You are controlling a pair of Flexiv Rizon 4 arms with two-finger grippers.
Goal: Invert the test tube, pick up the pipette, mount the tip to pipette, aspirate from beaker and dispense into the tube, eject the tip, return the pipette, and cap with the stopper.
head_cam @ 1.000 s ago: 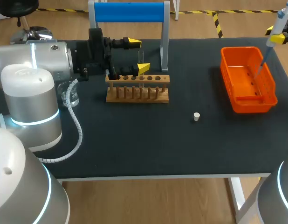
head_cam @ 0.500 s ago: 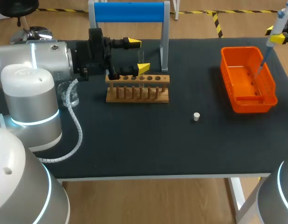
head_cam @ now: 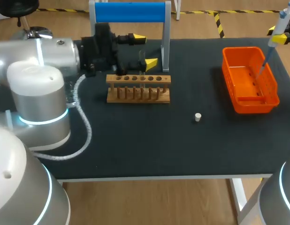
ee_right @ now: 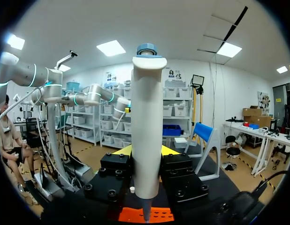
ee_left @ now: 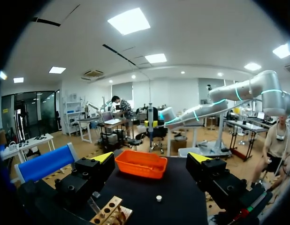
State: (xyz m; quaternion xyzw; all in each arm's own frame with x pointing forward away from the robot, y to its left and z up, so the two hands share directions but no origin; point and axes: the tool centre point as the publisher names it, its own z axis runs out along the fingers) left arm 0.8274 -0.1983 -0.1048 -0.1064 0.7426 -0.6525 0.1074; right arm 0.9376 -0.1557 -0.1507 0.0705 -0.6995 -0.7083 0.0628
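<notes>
Left tool is still by the rack.

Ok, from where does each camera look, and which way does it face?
Head view: above and behind, looking down on the table; left arm and right arm show, left gripper by the rack.
Left wrist view: on the left arm, facing across the table toward the orange tray; open fingers show.
Right wrist view: on the right arm, over the tray, facing the stopper; right gripper shut on the pipette.
All three share tray and stopper.
</notes>
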